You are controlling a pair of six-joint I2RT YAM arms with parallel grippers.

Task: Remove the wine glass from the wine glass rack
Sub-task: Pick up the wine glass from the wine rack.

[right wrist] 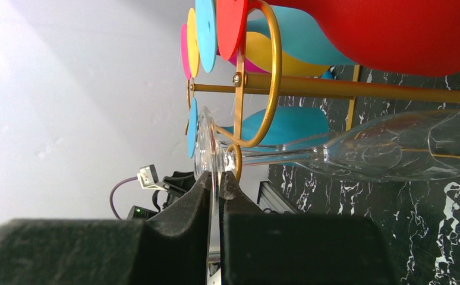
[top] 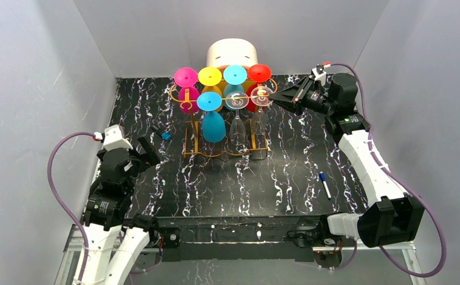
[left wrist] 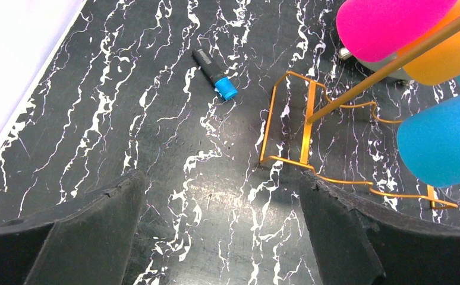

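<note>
The orange-gold wire rack (top: 194, 140) stands at the back middle of the marbled table, with several glasses hanging upside down from its rails. My right gripper (top: 273, 95) is at the rack's right front end. In the right wrist view it (right wrist: 216, 178) is shut on the rim of the clear wine glass's foot (right wrist: 204, 139). The glass's stem still sits between the rack's (right wrist: 273, 77) scroll ends, and its bowl (right wrist: 394, 148) hangs below the rail. My left gripper (left wrist: 221, 196) is open and empty, well above the table left of the rack's base (left wrist: 305, 127).
Pink (top: 186, 77), yellow (top: 210, 76), cyan (top: 235, 74) and red (top: 259, 73) glasses, a blue one (top: 213, 122) and a second clear one (top: 236, 119) hang on the rack. A white round box (top: 232, 54) stands behind. A blue-capped marker (left wrist: 216, 74) and a pen (top: 325, 184) lie on the table.
</note>
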